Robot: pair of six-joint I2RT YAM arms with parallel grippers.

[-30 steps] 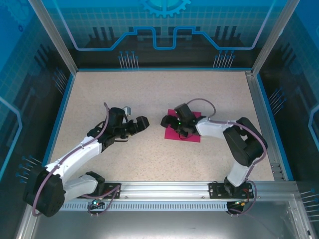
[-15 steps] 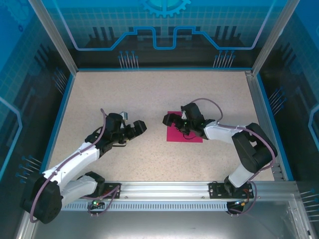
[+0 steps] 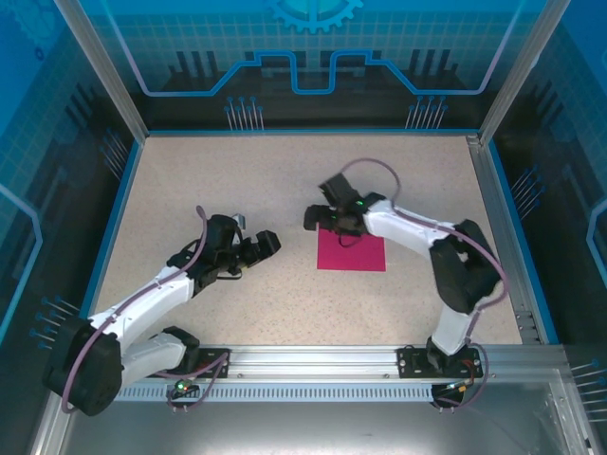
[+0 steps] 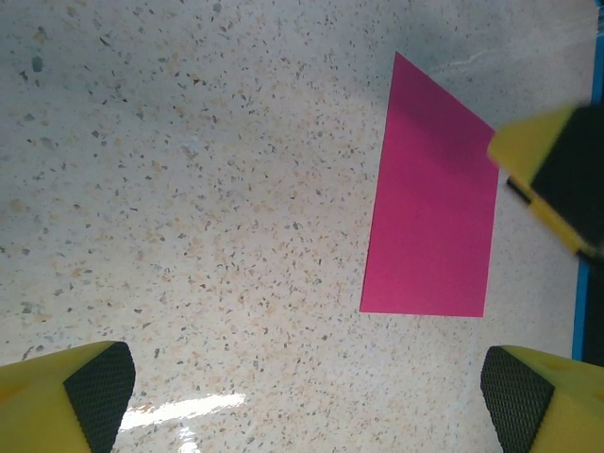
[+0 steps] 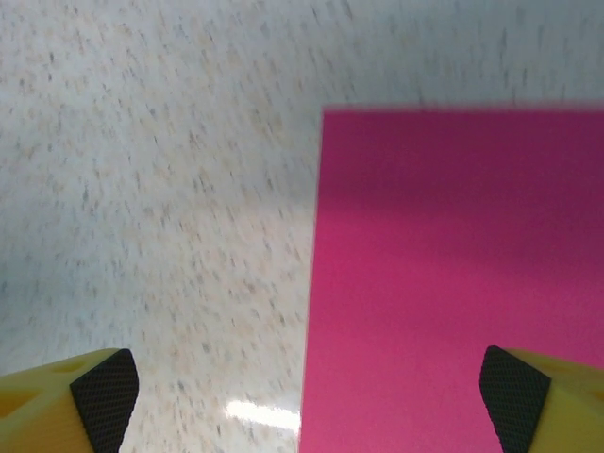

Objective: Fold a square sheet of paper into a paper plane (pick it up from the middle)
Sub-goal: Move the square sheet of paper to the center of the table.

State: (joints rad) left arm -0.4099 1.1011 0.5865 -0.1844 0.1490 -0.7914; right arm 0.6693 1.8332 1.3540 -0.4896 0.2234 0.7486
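Observation:
The square sheet of paper [image 3: 352, 254] lies flat on the speckled table, magenta-pink and unfolded. My right gripper [image 3: 316, 220] hovers open over the sheet's far left corner. In the right wrist view the sheet [image 5: 462, 283] spans the right half, and its straight left edge runs between the open fingers of the right gripper [image 5: 307, 401]. My left gripper [image 3: 268, 243] stands open left of the sheet, apart from it. The left wrist view shows the sheet [image 4: 432, 212] ahead to the right, with bare table between the left gripper [image 4: 307, 401] fingers. A yellow right fingertip [image 4: 552, 175] shows at its right edge.
The speckled table [image 3: 285, 180] is bounded by a blue rim and aluminium posts, with a metal rail [image 3: 313, 360] at the near edge. Open table surface lies behind and to both sides of the sheet.
My right gripper has lifted off the sheet and moved back towards its far left corner, leaving the sheet's near part uncovered. The left arm has barely moved.

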